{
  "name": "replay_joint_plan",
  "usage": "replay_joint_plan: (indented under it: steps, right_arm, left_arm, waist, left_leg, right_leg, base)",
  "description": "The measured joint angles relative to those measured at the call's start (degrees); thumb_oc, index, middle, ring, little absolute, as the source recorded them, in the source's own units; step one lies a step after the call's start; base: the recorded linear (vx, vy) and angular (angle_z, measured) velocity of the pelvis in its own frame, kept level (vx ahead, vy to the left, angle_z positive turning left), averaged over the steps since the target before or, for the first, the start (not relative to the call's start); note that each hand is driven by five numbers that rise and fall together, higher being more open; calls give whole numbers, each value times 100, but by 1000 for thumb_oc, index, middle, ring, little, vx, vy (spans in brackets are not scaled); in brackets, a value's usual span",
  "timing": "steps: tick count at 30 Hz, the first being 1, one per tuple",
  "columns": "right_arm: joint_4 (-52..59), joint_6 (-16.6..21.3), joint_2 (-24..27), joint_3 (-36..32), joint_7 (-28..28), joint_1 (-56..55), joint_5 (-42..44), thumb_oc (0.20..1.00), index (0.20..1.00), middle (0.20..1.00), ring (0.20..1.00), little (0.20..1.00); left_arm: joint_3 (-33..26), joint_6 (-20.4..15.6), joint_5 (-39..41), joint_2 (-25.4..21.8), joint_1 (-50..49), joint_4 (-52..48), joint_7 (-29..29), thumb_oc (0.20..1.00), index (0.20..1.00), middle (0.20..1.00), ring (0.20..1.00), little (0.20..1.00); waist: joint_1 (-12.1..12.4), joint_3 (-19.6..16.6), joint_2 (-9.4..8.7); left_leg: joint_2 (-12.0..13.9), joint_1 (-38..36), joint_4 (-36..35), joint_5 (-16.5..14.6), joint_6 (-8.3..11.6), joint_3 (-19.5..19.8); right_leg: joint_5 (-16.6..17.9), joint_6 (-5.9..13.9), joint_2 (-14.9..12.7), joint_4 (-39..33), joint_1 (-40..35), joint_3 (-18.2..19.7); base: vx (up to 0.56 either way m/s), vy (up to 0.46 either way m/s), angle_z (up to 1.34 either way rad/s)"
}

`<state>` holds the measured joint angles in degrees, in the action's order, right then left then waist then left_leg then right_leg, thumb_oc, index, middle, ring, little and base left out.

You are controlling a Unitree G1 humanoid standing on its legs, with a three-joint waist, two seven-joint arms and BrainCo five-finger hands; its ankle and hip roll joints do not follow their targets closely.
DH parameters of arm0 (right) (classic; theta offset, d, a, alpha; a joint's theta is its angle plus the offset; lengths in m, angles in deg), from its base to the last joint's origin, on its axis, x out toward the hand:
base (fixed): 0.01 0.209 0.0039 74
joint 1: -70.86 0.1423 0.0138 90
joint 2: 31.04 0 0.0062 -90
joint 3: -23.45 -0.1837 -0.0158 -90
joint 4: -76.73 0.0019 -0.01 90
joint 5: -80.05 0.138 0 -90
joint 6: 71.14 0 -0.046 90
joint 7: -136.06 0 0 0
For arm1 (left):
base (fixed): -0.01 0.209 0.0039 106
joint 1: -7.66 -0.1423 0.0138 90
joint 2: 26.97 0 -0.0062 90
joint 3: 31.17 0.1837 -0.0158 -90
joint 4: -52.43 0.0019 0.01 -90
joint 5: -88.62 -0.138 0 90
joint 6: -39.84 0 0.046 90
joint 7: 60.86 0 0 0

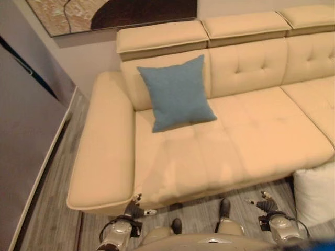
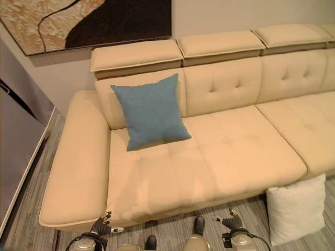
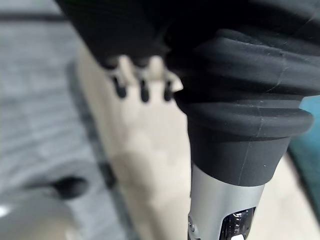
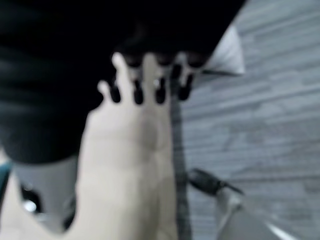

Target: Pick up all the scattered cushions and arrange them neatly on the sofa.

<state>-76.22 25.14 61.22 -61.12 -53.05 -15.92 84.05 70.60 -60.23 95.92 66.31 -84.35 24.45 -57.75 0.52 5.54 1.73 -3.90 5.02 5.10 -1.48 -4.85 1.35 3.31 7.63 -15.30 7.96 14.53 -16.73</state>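
Observation:
A blue cushion (image 1: 177,94) leans upright against the backrest at the left end of the beige sofa (image 1: 251,141), beside the wide armrest (image 1: 102,151). A white cushion (image 2: 296,208) lies on the floor at the sofa's front edge, to my right, and its corner (image 4: 227,55) also appears past my right hand's fingers. My left hand (image 1: 137,209) hangs low in front of the armrest corner, fingers relaxed, holding nothing. My right hand (image 1: 264,203) hangs low just left of the white cushion, also relaxed and empty.
A grey cabinet (image 1: 26,130) stands along the left, leaving a narrow strip of grey wood floor (image 1: 52,209) beside the armrest. A painting (image 1: 115,13) hangs on the wall above the headrests. The sofa runs on to the right.

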Motion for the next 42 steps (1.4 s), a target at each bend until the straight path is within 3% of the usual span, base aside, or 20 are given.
replay_joint_plan:
  steps: [2,5,6,7,8,9,12,17,18,19,22,25,28,30,32,35,36,37,39,42]
  right_arm:
    - [-23,-29,3,88,8,45,-21,1000,1000,1000,1000,1000]
    - [-306,-36,-50,181,58,191,-30,1000,1000,1000,1000,1000]
    - [-329,-35,-48,182,57,183,-30,1000,1000,1000,1000,1000]
    - [-335,-33,-137,182,57,198,-31,1000,1000,1000,1000,1000]
    - [-335,-34,-209,184,58,269,-29,1000,1000,1000,1000,1000]
    - [-352,-40,-214,183,46,229,-25,1000,1000,1000,1000,1000]
    - [-316,-38,-84,179,-11,122,41,1000,1000,1000,1000,1000]
    - [-260,-29,2,153,-29,132,145,1000,1000,1000,1000,1000]
    - [-263,-28,-5,157,-33,191,146,1000,1000,1000,1000,1000]
    - [-313,-27,7,201,-73,337,144,1000,1000,1000,1000,1000]
    - [-318,-41,149,219,-82,410,140,1000,1000,1000,1000,1000]
    - [-420,-150,183,287,-59,312,130,1000,1000,1000,1000,1000]
    - [-448,-169,132,241,-55,324,125,1000,1000,1000,1000,1000]
    - [-444,-165,-37,198,-50,410,80,1000,1000,1000,1000,1000]
    - [-432,-160,-157,226,-30,517,10,1000,1000,1000,1000,1000]
    - [-436,-164,-207,323,14,481,-139,1000,1000,1000,1000,1000]
    - [-433,-160,-207,329,25,478,-149,1000,1000,1000,1000,1000]
    - [-429,-174,-214,326,22,348,-154,1000,1000,1000,1000,1000]
    - [-432,-179,-169,317,4,334,-180,1000,1000,1000,1000,1000]
    - [-434,-175,-140,329,-6,254,-192,1000,1000,1000,1000,1000]
  left_arm:
    - [-10,19,1,5,-56,-2,-1,1000,1000,1000,1000,1000]
    - [-180,103,5,-21,-229,54,-9,1000,1000,1000,1000,1000]
    - [-188,101,6,-35,-325,60,-10,1000,1000,1000,1000,1000]
    - [-230,97,13,-131,-311,164,-17,1000,1000,1000,1000,1000]
    - [-264,102,54,-205,-353,196,-8,1000,1000,1000,1000,1000]
    - [-346,184,110,-145,-386,244,11,1000,1000,1000,1000,1000]
    - [-359,192,301,-40,-438,287,43,1000,1000,1000,1000,1000]
    - [-407,190,355,81,-224,275,114,1000,1000,1000,1000,1000]
    - [-399,187,409,85,-223,266,119,1000,1000,1000,1000,1000]
    - [-252,184,546,90,-243,197,181,1000,1000,1000,1000,1000]
    - [-233,192,536,227,-140,170,184,1000,1000,1000,1000,1000]
    - [-232,174,504,230,158,98,184,1000,1000,1000,1000,1000]
    - [-209,113,479,216,431,-7,179,1000,1000,1000,1000,1000]
    - [-204,125,442,147,386,-42,178,1000,1000,1000,1000,1000]
    - [-224,141,439,105,316,8,175,1000,1000,1000,1000,1000]
    - [-354,168,437,44,236,-3,175,1000,1000,1000,1000,1000]
    - [-453,195,438,5,207,34,177,1000,1000,1000,1000,1000]
    - [-525,199,435,-173,96,44,174,1000,1000,1000,1000,1000]
    - [-519,202,432,-175,-3,222,167,1000,1000,1000,1000,1000]
    - [-525,228,391,-95,-142,276,106,1000,1000,1000,1000,1000]
  waist:
    - [131,80,158]
    - [290,82,198]
    - [395,46,163]
    - [672,-25,-97]
    - [682,13,-232]
    - [639,-77,-159]
    - [641,-262,-85]
    - [527,-197,-144]
    - [559,-172,-196]
    - [718,-109,-264]
    - [613,-54,-65]
    - [438,30,57]
    - [404,169,-191]
    - [541,231,-297]
    - [700,289,-204]
    - [794,403,50]
    - [799,404,48]
    - [787,378,-177]
    - [811,370,-221]
    - [886,278,-217]
  left_leg:
    - [255,-49,-208,194,75,-278]
    - [621,-52,-375,324,126,-623]
    - [737,-40,-414,367,176,-789]
    - [813,41,-394,297,430,-938]
    - [789,37,-419,358,554,-904]
    - [992,3,-556,440,738,-678]
    - [1144,101,-389,621,1004,-571]
    - [1175,354,-17,1092,1291,-447]
    - [1144,349,65,1102,1280,-307]
    - [769,333,90,614,1404,1072]
    - [264,106,-319,441,1235,1693]
    - [284,-60,-464,272,886,1481]
    - [162,-103,-594,273,728,1211]
    - [128,-110,-597,277,651,664]
    - [225,-152,-570,233,438,145]
    - [451,-249,-611,205,375,-432]
    - [487,-269,-615,177,380,-522]
    - [400,-329,-598,106,473,-636]
    - [499,-407,-547,19,558,-687]
    - [869,-409,-496,-148,692,-1015]
  right_leg:
    - [-277,-65,73,873,79,-481]
    - [-995,-27,140,1892,-331,-610]
    - [-1229,-39,115,1929,-568,-646]
    - [-1344,98,5,1206,-1047,-764]
    - [-1478,-54,123,641,-1287,-739]
    - [-1253,-163,474,220,-1400,-754]
    - [-1146,-366,857,-67,-1317,-596]
    - [-883,-604,973,-443,-1316,-361]
    - [-831,-622,975,-482,-1276,-244]
    - [-628,-731,920,-549,-1175,404]
    - [-212,-659,1014,-955,-1201,843]
    - [-159,-543,1164,-1098,-1217,981]
    - [-57,-464,1017,-1045,-1018,1232]
    - [25,-411,831,-929,-732,1241]
    - [-58,-475,650,-842,-611,693]
    - [-265,-190,208,-192,-539,-803]
    - [-294,-162,170,-72,-529,-806]
    - [-114,-145,114,-196,-672,-759]
    - [57,-301,339,-454,-685,-698]
    - [129,-373,576,-994,-832,-1186]
  base:
    - [-151,-13,-83]
    - [-165,-78,-74]
    - [-112,-176,-122]
    - [-57,-217,-124]
    - [-61,-302,-99]
    - [-23,-243,-44]
    - [-29,-180,-29]
    - [-72,-52,-22]
    - [-125,-42,-138]
    - [-88,-12,-152]
    - [-100,46,-120]
    - [-84,82,-41]
    - [-156,72,-61]
    - [-135,-4,-120]
    - [-108,-44,-137]
    - [-56,-55,-97]
    - [-24,-67,-93]
    - [-47,-169,-76]
    - [11,-189,-88]
    - [138,-187,-80]
